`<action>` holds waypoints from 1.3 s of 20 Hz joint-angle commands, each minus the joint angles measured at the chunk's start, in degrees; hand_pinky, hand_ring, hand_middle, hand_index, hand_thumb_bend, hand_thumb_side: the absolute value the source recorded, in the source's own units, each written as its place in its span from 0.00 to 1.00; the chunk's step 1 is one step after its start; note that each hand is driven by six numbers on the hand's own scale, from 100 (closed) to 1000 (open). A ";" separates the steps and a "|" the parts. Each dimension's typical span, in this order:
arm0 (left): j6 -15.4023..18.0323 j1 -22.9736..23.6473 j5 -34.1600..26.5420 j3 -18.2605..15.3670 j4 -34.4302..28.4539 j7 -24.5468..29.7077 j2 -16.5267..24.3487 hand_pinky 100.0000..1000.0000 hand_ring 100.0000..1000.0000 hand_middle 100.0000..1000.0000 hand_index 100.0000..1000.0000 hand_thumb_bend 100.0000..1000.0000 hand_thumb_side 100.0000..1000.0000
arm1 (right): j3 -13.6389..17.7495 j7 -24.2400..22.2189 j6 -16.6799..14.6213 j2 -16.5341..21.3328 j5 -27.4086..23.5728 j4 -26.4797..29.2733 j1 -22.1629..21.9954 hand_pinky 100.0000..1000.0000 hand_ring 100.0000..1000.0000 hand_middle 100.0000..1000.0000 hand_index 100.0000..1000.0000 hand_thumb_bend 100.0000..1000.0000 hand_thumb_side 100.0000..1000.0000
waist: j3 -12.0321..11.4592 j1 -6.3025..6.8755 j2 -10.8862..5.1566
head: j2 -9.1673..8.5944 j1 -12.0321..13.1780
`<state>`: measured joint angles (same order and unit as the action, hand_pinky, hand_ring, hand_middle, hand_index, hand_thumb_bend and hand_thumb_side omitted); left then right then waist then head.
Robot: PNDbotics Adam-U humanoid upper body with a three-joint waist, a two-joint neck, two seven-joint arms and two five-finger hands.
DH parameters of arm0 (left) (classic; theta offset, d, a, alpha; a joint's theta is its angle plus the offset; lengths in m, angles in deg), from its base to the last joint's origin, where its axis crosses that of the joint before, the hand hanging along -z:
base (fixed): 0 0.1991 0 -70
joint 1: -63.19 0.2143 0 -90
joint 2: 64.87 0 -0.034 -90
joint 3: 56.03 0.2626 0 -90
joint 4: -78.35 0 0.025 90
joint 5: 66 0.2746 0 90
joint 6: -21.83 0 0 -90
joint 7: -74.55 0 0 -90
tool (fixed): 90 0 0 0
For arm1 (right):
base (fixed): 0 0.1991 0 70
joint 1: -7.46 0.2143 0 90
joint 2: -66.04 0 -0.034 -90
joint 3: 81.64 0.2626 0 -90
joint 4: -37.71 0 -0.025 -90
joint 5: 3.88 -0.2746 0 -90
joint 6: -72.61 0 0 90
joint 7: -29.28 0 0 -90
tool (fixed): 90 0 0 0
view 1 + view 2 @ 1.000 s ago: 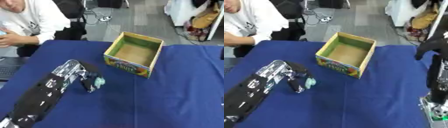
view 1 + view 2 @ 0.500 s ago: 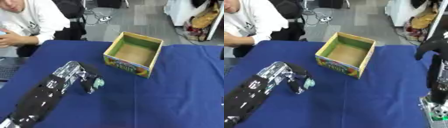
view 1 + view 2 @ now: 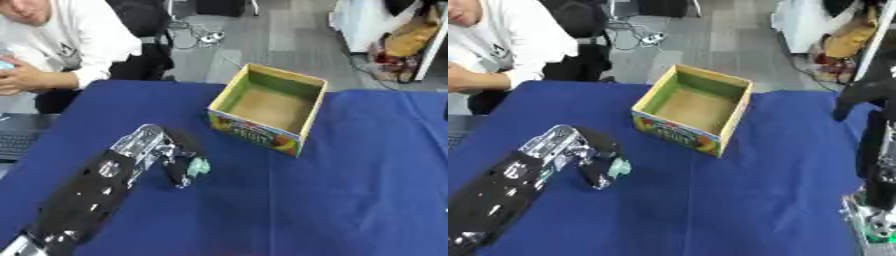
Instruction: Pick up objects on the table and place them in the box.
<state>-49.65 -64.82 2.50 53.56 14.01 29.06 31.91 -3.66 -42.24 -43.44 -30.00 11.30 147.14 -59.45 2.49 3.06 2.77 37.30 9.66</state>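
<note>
Gripping pale green object (image 3: 199,167) | left robot hand (image 3: 171,157) unmoved | box (image 3: 269,107) empty

The box (image 3: 268,109) is set on the tabletop (image 3: 350,200) toward its far side, slightly right of centre, its open top facing up. The left hand (image 3: 162,150) is placed to the left of the box and nearer the front, its arm running back to the lower left corner. A small object (image 3: 199,166) is held at the fingers (image 3: 179,172), on the side toward the box (apart from the box itself). The right hand (image 3: 877,150) is seen at the right edge, well apart from the box.
</note>
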 commanded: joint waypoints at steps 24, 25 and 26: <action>-0.33 -0.60 3.13 0.33 2.88 -3.33 -0.61 0.00 0.10 0.42 0.57 0.00 0.62 | 0.31 -0.22 -0.10 -0.27 -0.41 0.58 0.20 0.09 0.19 0.29 0.39 0.00 0.85 | 0.21 -0.04 -0.74 | 0.07 0.50; -0.31 -0.58 3.14 0.32 2.99 -3.74 -0.63 0.00 0.10 0.41 0.57 0.00 0.64 | 0.31 -0.23 -0.10 -0.27 -0.42 0.57 0.21 0.09 0.19 0.29 0.39 0.00 0.85 | 0.20 -0.05 -0.75 | 0.09 0.50; -0.28 -0.57 3.13 0.31 3.07 -4.18 -0.63 0.00 0.08 0.39 0.55 0.00 0.67 | 0.31 -0.25 -0.10 -0.28 -0.43 0.55 0.22 0.09 0.19 0.29 0.39 0.00 0.85 | 0.19 -0.06 -0.76 | 0.09 0.51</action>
<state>-49.87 -65.14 5.29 53.92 16.86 25.38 30.92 -3.64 -42.32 -43.39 -30.43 10.97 147.13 -59.49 2.72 3.14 2.68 37.30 9.67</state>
